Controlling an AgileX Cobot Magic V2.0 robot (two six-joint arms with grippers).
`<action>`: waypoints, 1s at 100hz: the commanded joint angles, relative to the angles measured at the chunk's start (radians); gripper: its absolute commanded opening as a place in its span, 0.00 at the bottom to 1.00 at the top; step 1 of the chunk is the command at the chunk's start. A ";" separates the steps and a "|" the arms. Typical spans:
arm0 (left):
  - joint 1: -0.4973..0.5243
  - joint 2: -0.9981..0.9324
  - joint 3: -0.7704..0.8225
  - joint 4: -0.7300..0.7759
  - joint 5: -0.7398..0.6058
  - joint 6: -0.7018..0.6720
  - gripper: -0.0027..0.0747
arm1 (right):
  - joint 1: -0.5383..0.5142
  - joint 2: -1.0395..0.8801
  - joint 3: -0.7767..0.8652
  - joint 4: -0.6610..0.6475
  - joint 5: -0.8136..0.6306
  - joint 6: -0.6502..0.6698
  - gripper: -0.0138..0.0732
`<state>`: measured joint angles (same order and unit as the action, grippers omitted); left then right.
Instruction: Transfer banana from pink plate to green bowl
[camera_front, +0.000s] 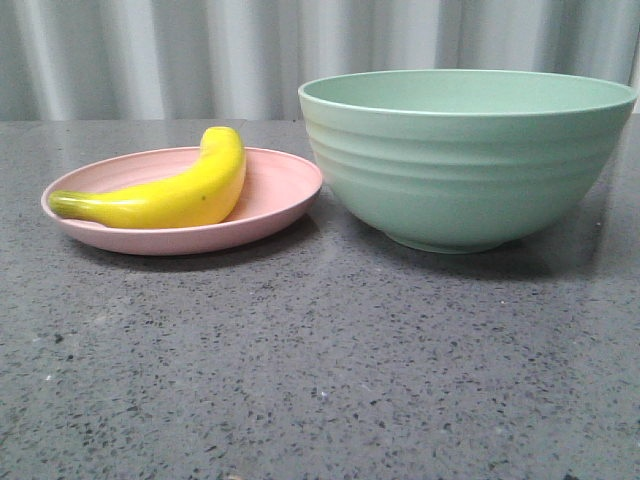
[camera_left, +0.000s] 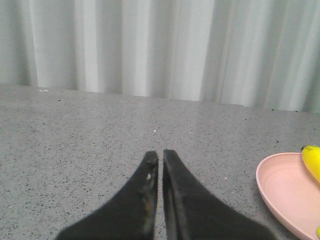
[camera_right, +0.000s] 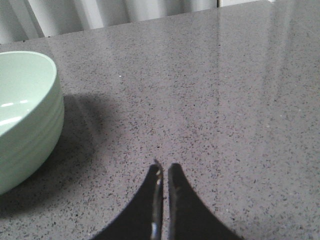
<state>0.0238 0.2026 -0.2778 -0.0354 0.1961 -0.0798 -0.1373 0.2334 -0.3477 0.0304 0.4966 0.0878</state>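
The yellow banana (camera_front: 175, 190) lies on the pink plate (camera_front: 280, 190) at the left of the front view. The green bowl (camera_front: 465, 160) stands just right of the plate, its inside partly visible from this low angle. No gripper shows in the front view. In the left wrist view my left gripper (camera_left: 160, 153) is shut and empty over bare table, with the plate's rim (camera_left: 280, 192) and the banana's end (camera_left: 312, 160) off to one side. In the right wrist view my right gripper (camera_right: 165, 166) is shut and empty, apart from the bowl (camera_right: 27, 115).
The grey speckled table (camera_front: 320, 360) stretches in front of the plate and bowl. A pale corrugated curtain (camera_front: 200, 55) closes off the back edge of the table.
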 joint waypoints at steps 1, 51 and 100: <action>0.001 0.047 -0.051 -0.009 -0.075 -0.006 0.01 | -0.004 0.045 -0.061 -0.011 -0.064 -0.006 0.09; 0.001 0.075 -0.057 -0.028 -0.113 -0.006 0.59 | -0.004 0.045 -0.059 -0.007 -0.061 -0.006 0.09; -0.204 0.331 -0.356 -0.029 0.140 0.051 0.56 | -0.004 0.045 -0.059 -0.007 -0.067 -0.006 0.09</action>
<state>-0.1233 0.4729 -0.5594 -0.0540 0.3666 -0.0500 -0.1373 0.2585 -0.3704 0.0306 0.5073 0.0878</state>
